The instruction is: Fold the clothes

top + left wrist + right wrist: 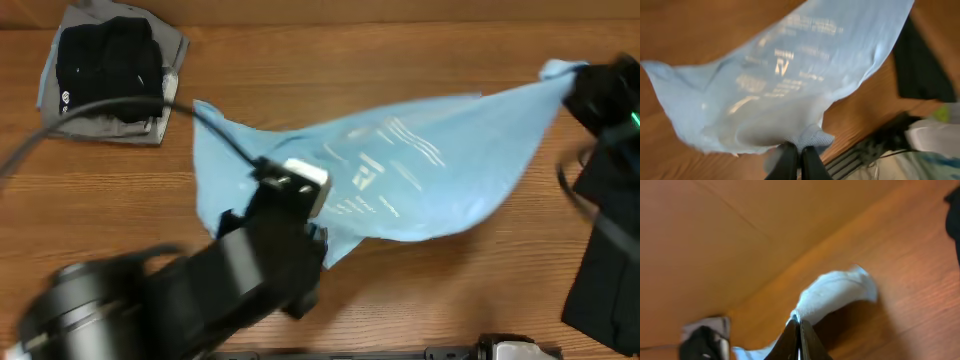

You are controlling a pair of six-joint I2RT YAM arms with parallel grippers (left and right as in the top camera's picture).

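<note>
The light blue T-shirt hangs stretched across the middle of the table, its small white logos facing up. My left gripper is shut on a bunched corner of the shirt at its near left side. At the far right, my right gripper pinches another corner of the T-shirt and holds it above the wood. In the overhead view the left arm covers the shirt's lower left part, and the right gripper is at the shirt's far right tip.
A stack of black and grey folded garments lies at the back left. A large dark garment lies at the right edge. A black cable runs from the left edge to the left arm.
</note>
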